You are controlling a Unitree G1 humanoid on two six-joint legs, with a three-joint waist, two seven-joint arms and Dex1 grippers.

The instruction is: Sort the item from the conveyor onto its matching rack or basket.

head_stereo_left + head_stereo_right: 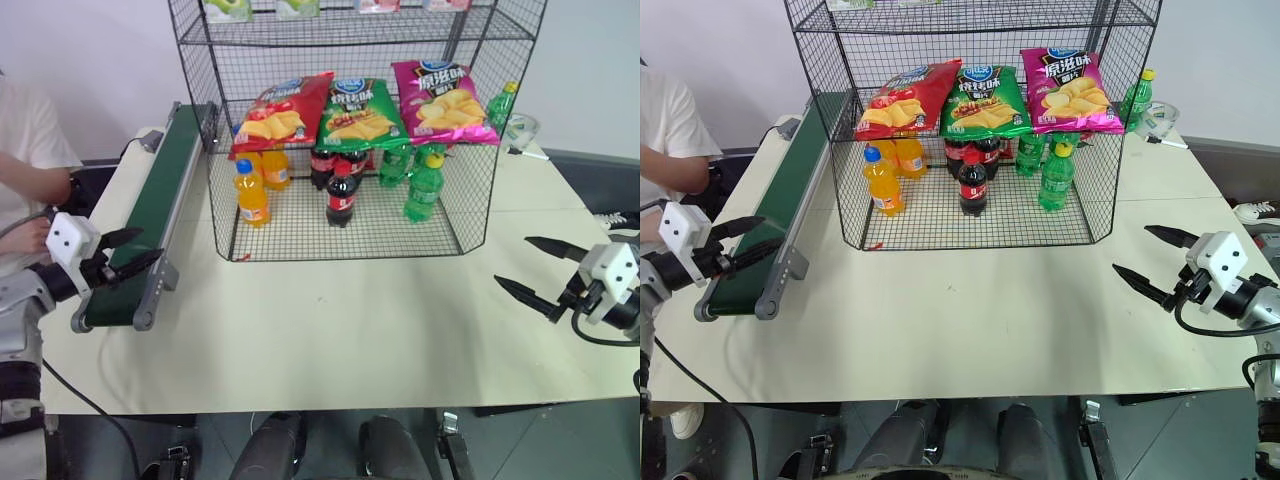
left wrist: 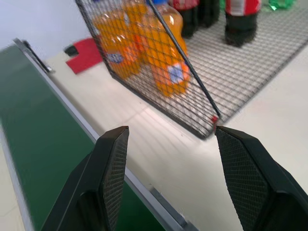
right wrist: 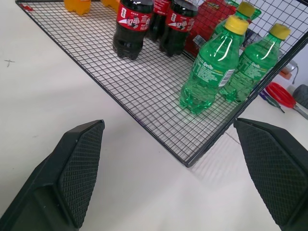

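Your left gripper [image 1: 128,250] hangs part open and right gripper [image 1: 540,270] wide open, both empty; red bag [image 1: 282,112] sits on the rack [image 1: 470,210], so grabbing could knock it off.

light: bright, even, from overhead | shadows: faint and soft under the tall black wire-grid rack [image 1: 350,130] on the pale cream tabletop [image 1: 340,320] | glare: none strong | blur: left wrist view soft toward 12 o'clock, orange soda bottles [image 2: 144,48] smeared | head views: sharp
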